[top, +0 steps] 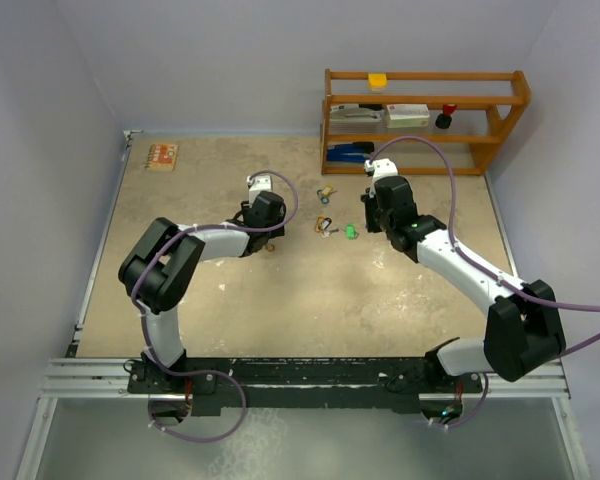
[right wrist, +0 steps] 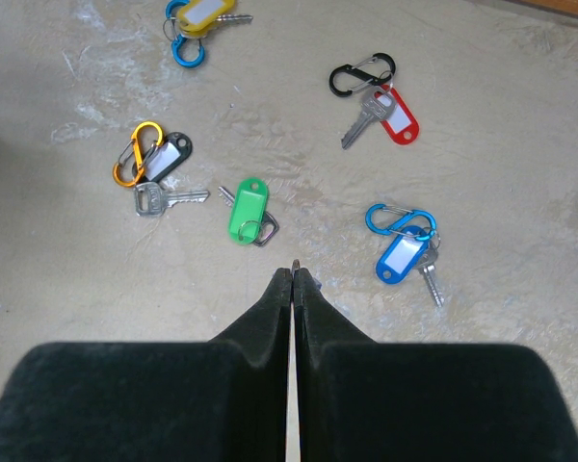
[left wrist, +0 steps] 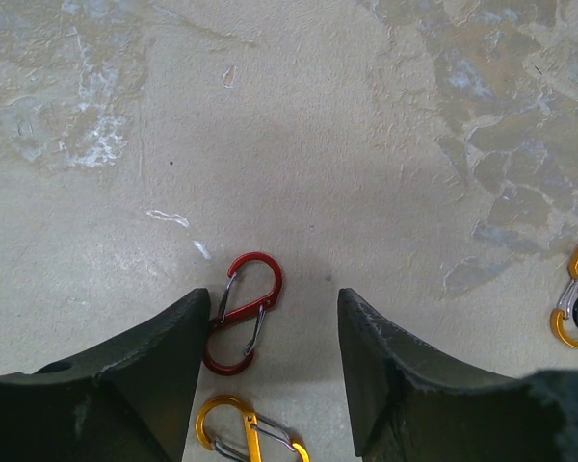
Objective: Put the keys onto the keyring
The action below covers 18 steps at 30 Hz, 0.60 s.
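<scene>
Keys (right wrist: 169, 198) all lie flat on the bench (top: 230, 310), about mid-width and nearer the far edge than the near one, between the two arms. Right wrist view: green-tag key (right wrist: 249, 210) just beyond the right gripper (right wrist: 296, 271), not touching; blue-tag key (right wrist: 397, 258) on a blue clip (right wrist: 393, 218) to its right; red-tag key (right wrist: 395, 114) on a black clip (right wrist: 360, 75) further out; yellow-tag key (right wrist: 208, 10) at the top edge of view; bare silver key beside a black tag (right wrist: 171, 154) and an orange clip (right wrist: 135, 154). Right gripper jaws pressed fully together, a small thin thing held at their tips. Left gripper (left wrist: 274, 300) jaws apart, gripping nothing; red carabiner clip (left wrist: 243, 313) lies on the bench between its fingers (left wrist: 164, 356), hard against the left one, clear of the other. Yellow clip (left wrist: 246, 428) just in front of it
</scene>
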Motion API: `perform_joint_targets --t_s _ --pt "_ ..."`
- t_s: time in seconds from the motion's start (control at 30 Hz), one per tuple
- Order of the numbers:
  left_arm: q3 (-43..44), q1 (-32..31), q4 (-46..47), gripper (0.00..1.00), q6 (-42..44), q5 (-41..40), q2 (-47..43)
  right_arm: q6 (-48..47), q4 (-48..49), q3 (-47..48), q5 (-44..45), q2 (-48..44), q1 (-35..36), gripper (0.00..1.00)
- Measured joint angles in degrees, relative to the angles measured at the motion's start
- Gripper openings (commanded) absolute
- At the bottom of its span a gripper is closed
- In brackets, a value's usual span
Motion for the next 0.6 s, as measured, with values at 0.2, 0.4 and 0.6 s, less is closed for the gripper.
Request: perform_joint_targets --t_s 0.2,0.4,0.6 --pt "0.0 0.0 -0.4 0.43 0.0 -0.4 0.0 0.0 0.0 0.0 0.0 0.0 0.0 0.0" --pt "0.0 0.0 -0.8 0.4 0.0 -0.9 0.0 0.0 0.0 0.0 0.0 0.0 0.0 0.0" --pt "-0.1 0.0 -1.0 0.32 0.1 -1.3 0.0 0.0 0.0 0.0 0.0 0.0 0.0 0.0"
